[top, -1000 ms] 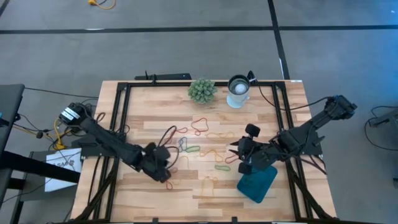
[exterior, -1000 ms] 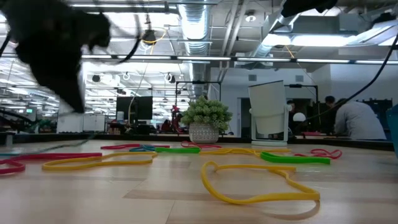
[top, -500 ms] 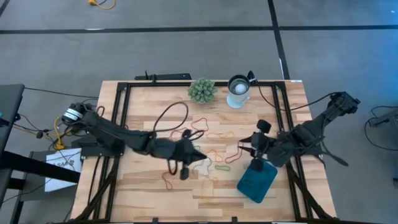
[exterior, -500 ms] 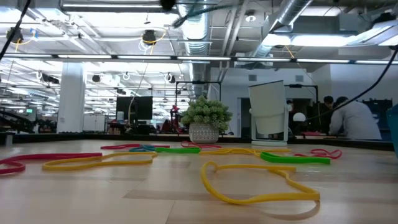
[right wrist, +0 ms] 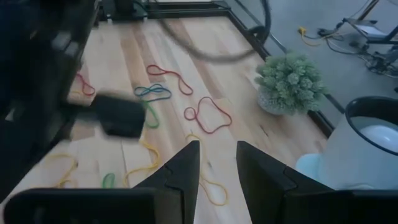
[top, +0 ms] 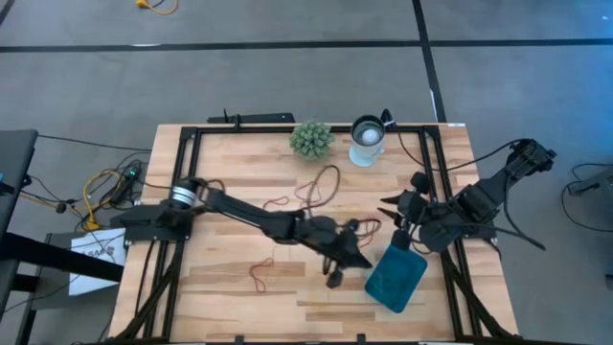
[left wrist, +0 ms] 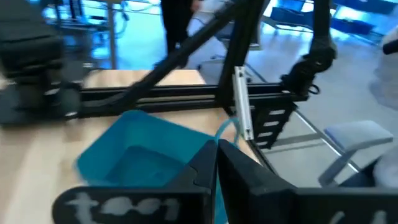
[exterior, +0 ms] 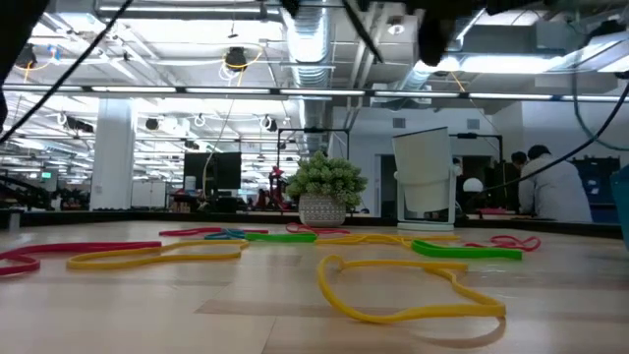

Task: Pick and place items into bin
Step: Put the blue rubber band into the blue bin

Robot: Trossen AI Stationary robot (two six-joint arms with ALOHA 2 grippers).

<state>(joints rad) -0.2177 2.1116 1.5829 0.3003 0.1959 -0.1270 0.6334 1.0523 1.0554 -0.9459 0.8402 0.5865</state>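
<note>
Reaching across the wooden table (top: pixel 230 287), the left arm holds its left gripper (top: pixel 347 261) just beside the shallow teal-blue rectangular bin (top: pixel 395 279), fingers clenched; the left wrist view shows a thin teal-green strand at the fingertips, though whether it is pinched there cannot be told. The one bin lies near the table's front right corner with nothing visible inside it in the wrist view. The right gripper (top: pixel 400 213) hovers just behind the bin, its two fingers parted and holding nothing. Rubber-band loops lie scattered on the wood: the right wrist view shows about eight, among them a red loop (right wrist: pixel 207 116), a blue-green pair (right wrist: pixel 152 92) and yellow ones. One spiky green plant ball (top: pixel 311 139) and one round white-and-metal cup (top: pixel 367 140) stand side by side at the back edge.
</note>
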